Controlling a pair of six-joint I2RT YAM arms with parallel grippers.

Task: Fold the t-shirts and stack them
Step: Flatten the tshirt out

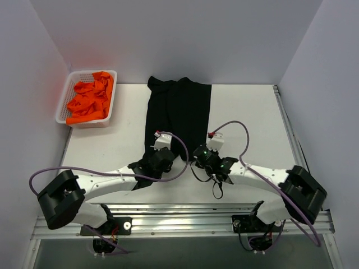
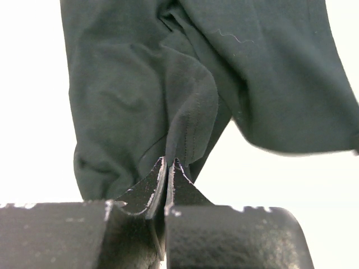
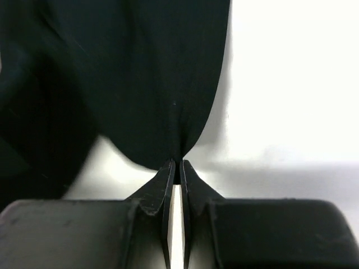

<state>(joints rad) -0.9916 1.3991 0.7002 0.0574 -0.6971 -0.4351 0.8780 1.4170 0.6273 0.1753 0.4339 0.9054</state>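
A black t-shirt [image 1: 178,112] lies as a long strip down the middle of the white table, its far end near the back wall. My left gripper [image 1: 159,158] is shut on the near left corner of it; in the left wrist view [image 2: 168,163] a fold of the dark cloth [image 2: 162,84] is pinched between the jaws. My right gripper [image 1: 197,154] is shut on the near right corner; in the right wrist view [image 3: 178,165] the black cloth [image 3: 146,73] comes to a point between the jaws. Orange t-shirts [image 1: 90,100] lie crumpled in a basket.
The white mesh basket [image 1: 65,98] stands at the back left of the table [image 1: 247,117]. White walls close in the left, back and right sides. A metal rail [image 1: 185,216] runs along the near edge by the arm bases.
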